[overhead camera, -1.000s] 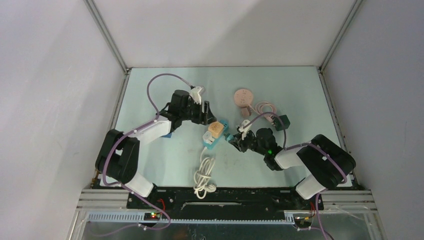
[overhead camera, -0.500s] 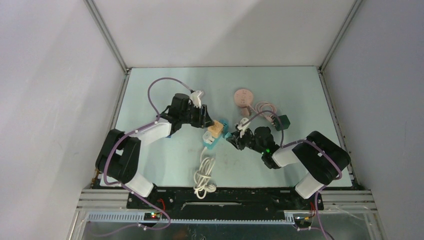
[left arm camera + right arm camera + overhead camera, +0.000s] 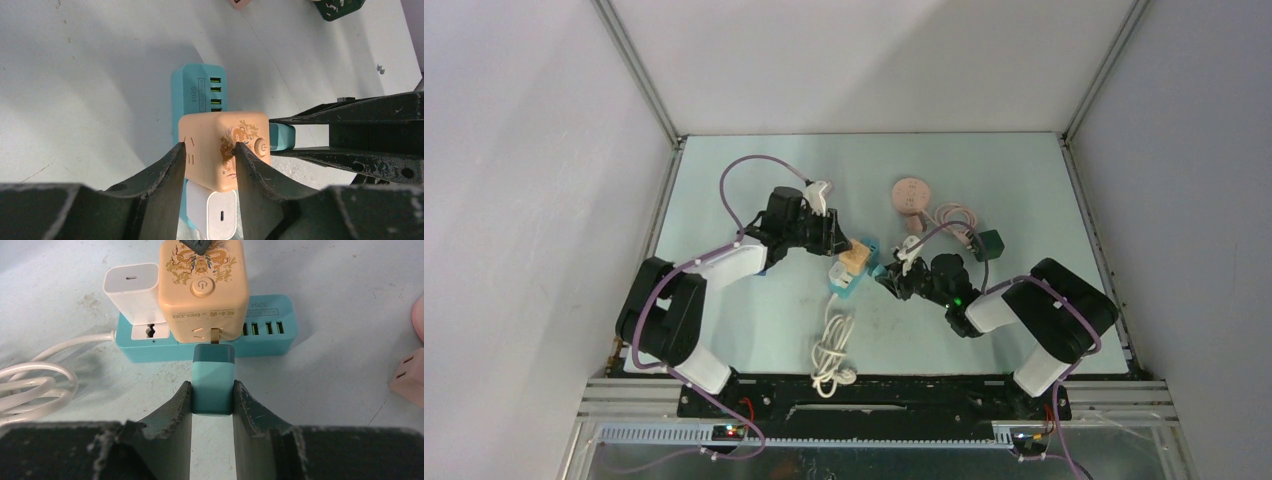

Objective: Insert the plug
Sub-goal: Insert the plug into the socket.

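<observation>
A peach cube adapter (image 3: 215, 132) with a dragon print stands on a teal power strip (image 3: 265, 337), beside a white charger (image 3: 132, 287). My left gripper (image 3: 209, 147) is closing around the cube, one finger by its slotted face and the other by the dragon face; from above the left gripper (image 3: 837, 240) sits just left of the cube (image 3: 856, 258). My right gripper (image 3: 212, 390) is shut on a teal plug (image 3: 213, 375). The plug's metal prong touches a slot in the cube's side, with the plug body just off the cube. In the top view the right gripper (image 3: 894, 275) lies right of the strip.
A coiled white cable (image 3: 829, 350) runs from the strip toward the near edge. At the back right lie a pink round device (image 3: 911, 193), a pink cord (image 3: 952, 215) and a dark green adapter (image 3: 991, 243). Grey walls enclose the table.
My left gripper stayed at the peach cube and its fingers closed partway around it. The right gripper with the teal plug edged slightly left toward the cube.
</observation>
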Controlling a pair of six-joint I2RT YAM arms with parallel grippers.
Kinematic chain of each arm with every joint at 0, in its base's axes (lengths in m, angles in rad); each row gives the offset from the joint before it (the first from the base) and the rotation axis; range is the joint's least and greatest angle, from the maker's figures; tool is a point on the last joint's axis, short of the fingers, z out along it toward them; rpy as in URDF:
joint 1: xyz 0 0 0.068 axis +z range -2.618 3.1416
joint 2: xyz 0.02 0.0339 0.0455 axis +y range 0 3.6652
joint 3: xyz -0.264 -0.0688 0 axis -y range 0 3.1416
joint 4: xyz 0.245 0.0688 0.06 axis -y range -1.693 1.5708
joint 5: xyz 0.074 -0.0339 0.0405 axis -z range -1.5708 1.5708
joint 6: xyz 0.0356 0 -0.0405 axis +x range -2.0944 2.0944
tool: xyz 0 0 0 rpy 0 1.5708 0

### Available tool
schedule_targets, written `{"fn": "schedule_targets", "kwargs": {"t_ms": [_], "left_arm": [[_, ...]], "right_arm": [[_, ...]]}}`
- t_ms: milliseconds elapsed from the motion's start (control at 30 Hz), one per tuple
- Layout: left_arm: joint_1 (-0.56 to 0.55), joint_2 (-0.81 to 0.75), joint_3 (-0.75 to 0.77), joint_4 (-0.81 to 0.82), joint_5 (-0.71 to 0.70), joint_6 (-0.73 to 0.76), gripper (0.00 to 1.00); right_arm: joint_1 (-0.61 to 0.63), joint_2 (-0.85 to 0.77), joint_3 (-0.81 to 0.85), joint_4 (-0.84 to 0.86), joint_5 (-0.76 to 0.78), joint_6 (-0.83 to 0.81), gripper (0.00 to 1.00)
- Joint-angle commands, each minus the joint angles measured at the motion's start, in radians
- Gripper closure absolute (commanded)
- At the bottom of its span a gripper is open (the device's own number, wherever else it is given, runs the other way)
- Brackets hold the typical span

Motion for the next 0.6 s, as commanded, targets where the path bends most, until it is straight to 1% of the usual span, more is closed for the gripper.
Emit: {"fn": "schedule_targets", "kwargs": {"t_ms": [0, 167, 267, 400, 467, 567], "left_arm": [[-0.002, 0.025, 0.007, -0.015, 0.000, 0.016, 0.56], [-0.003, 0.034, 0.008, -0.026, -0.006, 0.033, 0.56], [-0.002, 0.036, 0.011, -0.036, -0.017, 0.046, 0.57], [-0.002, 0.047, 0.022, -0.036, -0.024, 0.056, 0.58], [-0.002, 0.055, 0.027, -0.071, -0.033, 0.064, 0.58], [-0.002, 0.060, 0.024, -0.072, -0.024, 0.072, 0.56]], "right_arm": [[0.012, 0.021, 0.041, 0.070, 0.004, -0.002, 1.00], [0.015, 0.011, 0.044, 0.083, 0.005, -0.028, 1.00], [0.015, 0.000, 0.057, 0.047, 0.001, -0.058, 1.00], [0.016, 0.009, 0.068, 0.038, -0.023, -0.079, 1.00], [0.017, 0.017, 0.072, 0.036, -0.040, -0.088, 1.00], [0.018, 0.024, 0.072, 0.039, -0.066, -0.098, 1.00]]}}
